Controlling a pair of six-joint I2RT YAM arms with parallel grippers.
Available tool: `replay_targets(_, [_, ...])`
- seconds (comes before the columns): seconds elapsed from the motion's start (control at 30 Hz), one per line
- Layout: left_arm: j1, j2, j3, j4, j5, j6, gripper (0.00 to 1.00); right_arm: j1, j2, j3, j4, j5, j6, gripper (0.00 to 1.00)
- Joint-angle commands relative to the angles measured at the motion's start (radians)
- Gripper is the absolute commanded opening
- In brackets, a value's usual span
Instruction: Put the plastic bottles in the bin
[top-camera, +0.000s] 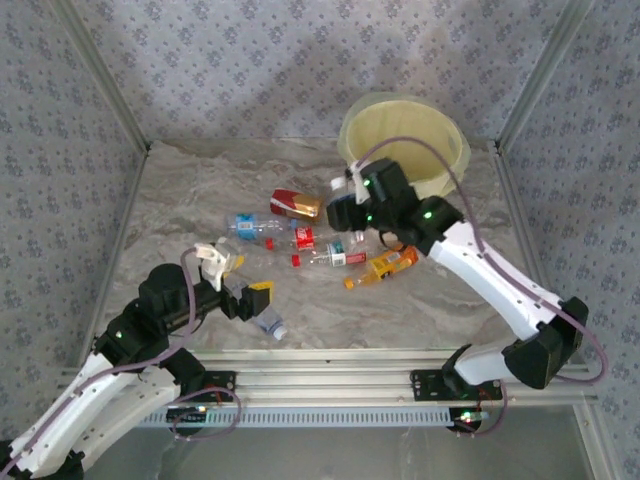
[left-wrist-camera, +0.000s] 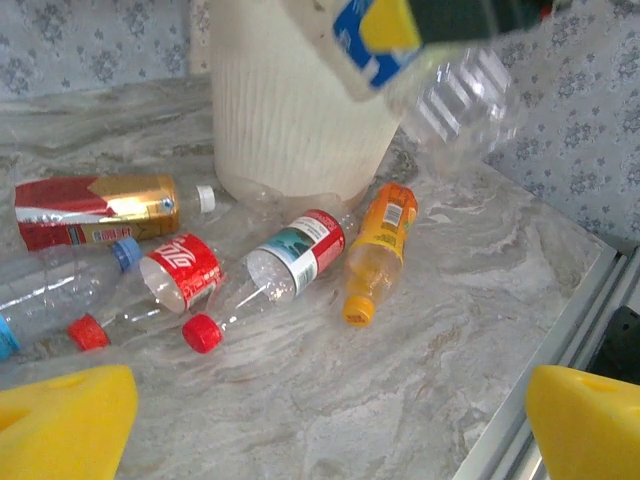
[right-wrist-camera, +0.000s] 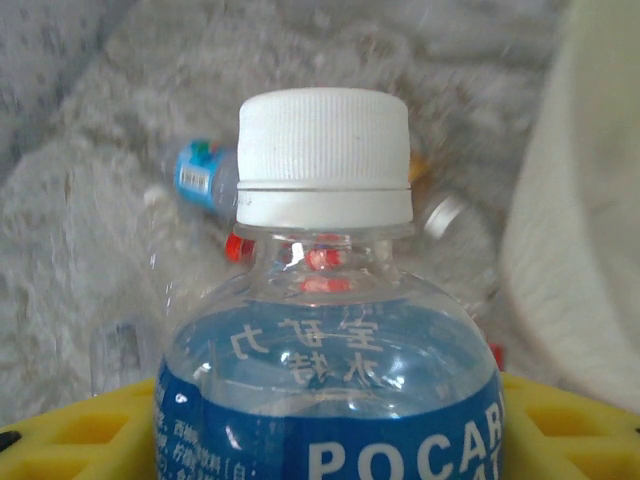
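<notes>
The right gripper (right-wrist-camera: 330, 445) is clamped on a blue-labelled bottle (right-wrist-camera: 325, 300) at the label, with its yellow fingers (right-wrist-camera: 80, 440) on either side. The bottle's long axis runs across the fingers, white cap (right-wrist-camera: 324, 155) pointing up, and it is held off the table (top-camera: 200, 190) just beside the bin (top-camera: 404, 135). The left gripper (left-wrist-camera: 325, 430) is wide open and holds nothing, while the other plastic bottles (top-camera: 340, 255) lie on their sides before the bin, the orange bottle (left-wrist-camera: 378, 245) with its base toward the bin and its cap toward the near edge.
</notes>
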Motion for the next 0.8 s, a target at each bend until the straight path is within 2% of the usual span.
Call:
replay_targets(0.0, [-0.005, 0.009, -0.005, 0.063, 0.0, 0.038, 1.0, -0.076, -0.015, 0.112, -0.076, -0.044, -0.088, 0.64])
replay_targets(0.2, [-0.005, 0.035, 0.02, 0.027, -0.042, -0.006, 1.0, -0.209, 0.059, 0.281, -0.098, -0.089, -0.117, 0.65])
replay_targets(0.53, [-0.004, 0.127, 0.135, -0.229, -0.176, -0.186, 1.0, -0.418, 0.236, 0.535, -0.121, -0.156, -0.081, 0.64])
replay_targets(0.63, [-0.004, 0.174, 0.163, -0.342, -0.218, -0.256, 1.0, -0.455, 0.296, 0.588, -0.127, -0.181, -0.065, 0.64])
replay_targets(0.77, [-0.005, 0.222, 0.176, -0.411, -0.241, -0.38, 1.0, -0.468, 0.374, 0.646, -0.17, -0.171, -0.076, 0.65])
